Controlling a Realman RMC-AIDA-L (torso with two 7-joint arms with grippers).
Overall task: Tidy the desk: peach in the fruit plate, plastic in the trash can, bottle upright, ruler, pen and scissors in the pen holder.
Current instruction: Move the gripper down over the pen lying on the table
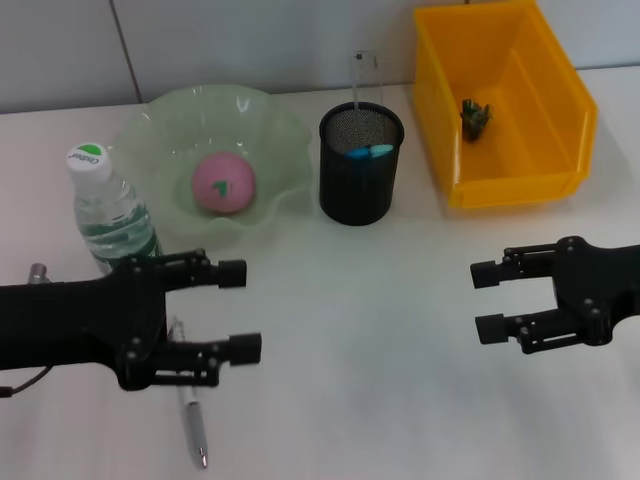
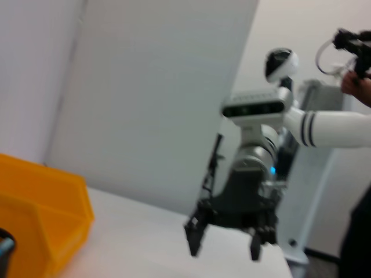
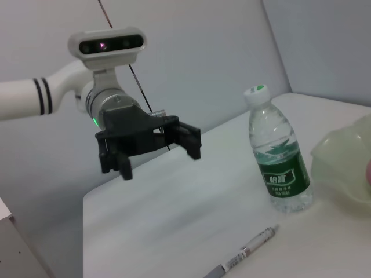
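In the head view, the white bench (image 1: pixel 400 350) carries a pale green, wavy-rimmed glass fruit plate (image 1: pixel 160 130) holding a pink peach (image 1: pixel 223 183). A clear plastic water bottle with a white cap and green label (image 1: pixel 105 210) stands upright just beside the plate on the robot's left. A black mesh pen holder (image 1: pixel 361 165) stands between the plate and an orange plastic bin serving as trash can (image 1: pixel 560 110); blue-tipped items and a clear ruler (image 1: pixel 357 75) stand in the holder, and a small dark green crumpled piece of plastic (image 1: pixel 474 117) lies inside the bin. The left end effector (image 1: pixel 245 310) hovers with its fingers spread apart and empty, above a silver pen (image 1: pixel 193 425) lying flat on the bench. The right end effector (image 1: pixel 488 300) hovers above bare bench near the bin, fingers also spread apart and empty. In the left wrist view, the right end effector (image 2: pixel 225 240) hangs over the bench, fingers apart, with the orange bin (image 2: pixel 46 214) at one side. In the right wrist view, the left end effector (image 3: pixel 156 153) hangs above the bench, fingers apart, the upright bottle (image 3: pixel 278 153) near the pen (image 3: pixel 246 252) and the plate rim (image 3: pixel 342 168).
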